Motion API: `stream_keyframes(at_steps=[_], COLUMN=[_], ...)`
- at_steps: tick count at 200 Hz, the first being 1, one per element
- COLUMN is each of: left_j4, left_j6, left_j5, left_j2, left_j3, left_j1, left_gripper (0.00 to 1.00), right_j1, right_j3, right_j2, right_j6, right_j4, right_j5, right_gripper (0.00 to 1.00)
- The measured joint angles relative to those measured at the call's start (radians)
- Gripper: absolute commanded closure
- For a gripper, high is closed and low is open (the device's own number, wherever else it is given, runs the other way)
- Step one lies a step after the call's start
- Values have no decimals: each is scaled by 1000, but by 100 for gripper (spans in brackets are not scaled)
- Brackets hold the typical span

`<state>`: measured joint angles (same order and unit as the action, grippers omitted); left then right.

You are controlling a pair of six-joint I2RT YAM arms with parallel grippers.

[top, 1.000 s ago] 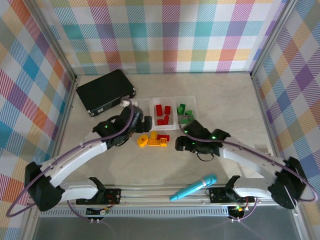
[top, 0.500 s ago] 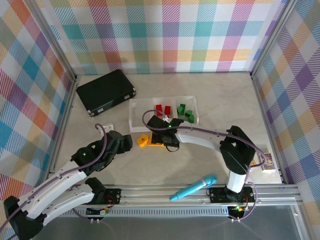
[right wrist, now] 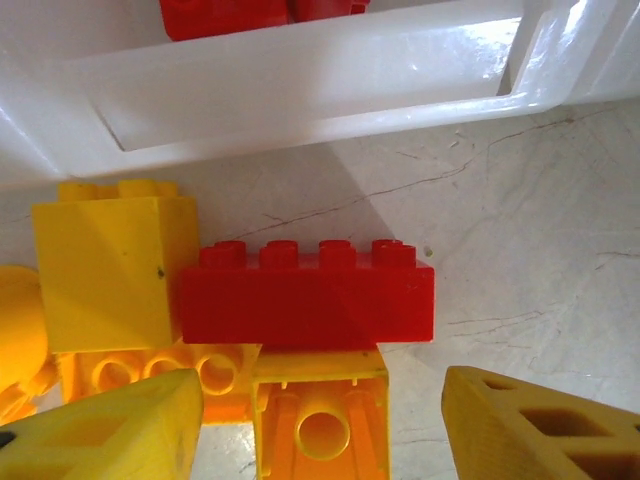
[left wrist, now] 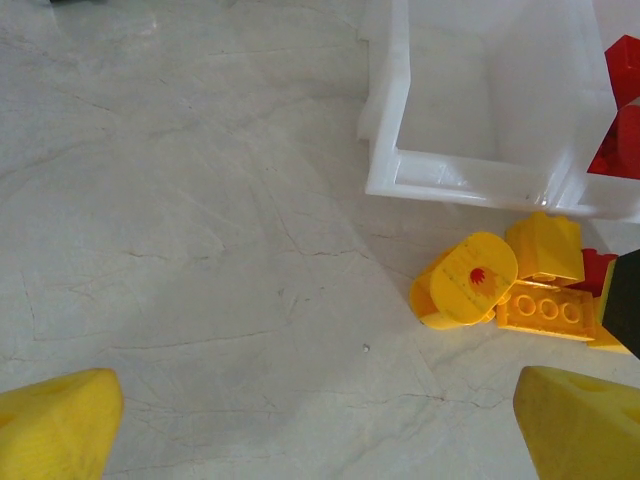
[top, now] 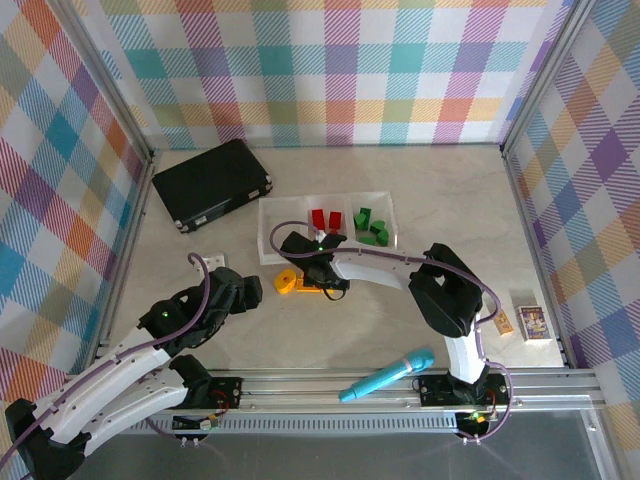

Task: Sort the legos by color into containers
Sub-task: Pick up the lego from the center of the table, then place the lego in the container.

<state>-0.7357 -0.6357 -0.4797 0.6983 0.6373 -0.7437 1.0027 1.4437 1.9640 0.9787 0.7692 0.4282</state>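
Observation:
My right gripper (right wrist: 322,432) hangs low over the loose legos, open, its yellow fingers (right wrist: 112,432) on either side of an upturned yellow brick (right wrist: 320,420) with a gap on the right. A red four-stud brick (right wrist: 305,296) lies just beyond it, next to a yellow cube (right wrist: 110,270). From above, this pile (top: 300,283) sits in front of the containers (top: 268,232), which hold red bricks (top: 325,219) and green bricks (top: 370,226). My left gripper (top: 245,290) is open over bare table, left of the pile. A round yellow brick (left wrist: 465,282) lies ahead of it, below an empty tray (left wrist: 400,110).
A black flat case (top: 212,183) lies at the back left. Near the front rail rests a teal microphone toy (top: 387,374). Small printed cards (top: 533,322) sit at the right. Checked walls close in the table on three sides.
My right gripper swung left from beside the trays onto the yellow pile, and its jaws narrowed. The left arm drew back from the trays toward the near left, still open.

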Motion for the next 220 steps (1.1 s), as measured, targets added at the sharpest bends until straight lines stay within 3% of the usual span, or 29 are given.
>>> stream_keyframes(at_steps=[54, 88, 113, 144, 165, 220], left_j4=[0, -11, -24, -29, -31, -29], left_j6=[1, 0, 0, -16, -43, -95], left_j5=[11, 11, 11, 10, 11, 40], left_j2=[0, -7, -23, -59, -98, -124], left_j3=[-8, -9, -13, -34, -66, -98], left_j1=[0, 0, 0, 0, 0, 0], left_gripper=[0, 0, 0, 0, 0, 0], right_j1=[0, 0, 0, 0, -6, -78], right_j3=[0, 5, 5, 15, 125, 520], right_j2=[32, 35, 22, -82, -133, -5], right_j6=[-39, -63, -91, -159, -240, -439], right_j4=[8, 14, 24, 39, 48, 27], right_j5=[3, 6, -6, -25, -36, -109], right_gripper=[59, 81, 92, 96, 96, 97])
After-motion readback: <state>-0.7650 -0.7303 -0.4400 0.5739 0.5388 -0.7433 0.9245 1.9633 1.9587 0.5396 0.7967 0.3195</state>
